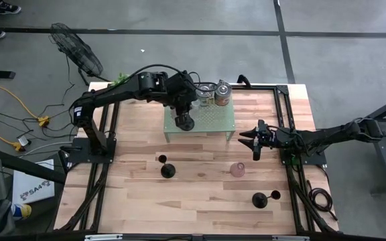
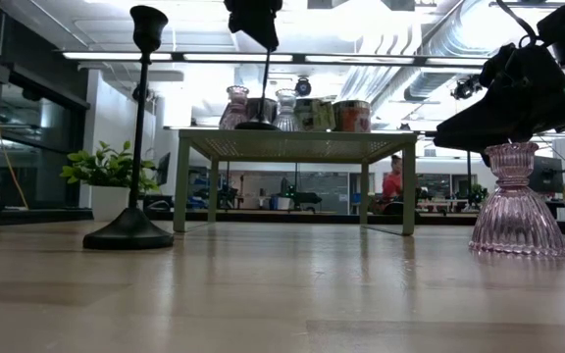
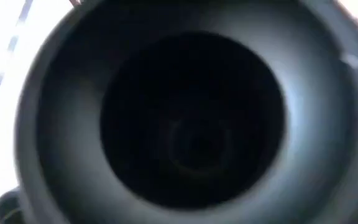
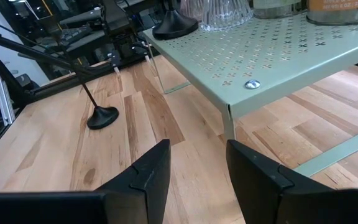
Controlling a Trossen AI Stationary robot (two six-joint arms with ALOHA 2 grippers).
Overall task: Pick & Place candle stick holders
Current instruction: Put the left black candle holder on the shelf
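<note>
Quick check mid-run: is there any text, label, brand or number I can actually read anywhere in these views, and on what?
Nothing fully readable.
White box beside the table: dark lettering, too small to read.
Tin on the green shelf: label too small in the high view.
Same tin in the low view: label blurred.

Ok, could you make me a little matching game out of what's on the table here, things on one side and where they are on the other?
Things:
1. candle stick holder under the left gripper
2. pink glass holder
3. tin can
4. right gripper

Places:
a. on the bare wooden table, near the right arm
b. in the air beside the green shelf, fingers open
c. at the shelf's back edge, among glassware
d. standing on the shelf's front left part

Pairs: 1-d, 2-a, 3-c, 4-b
</note>
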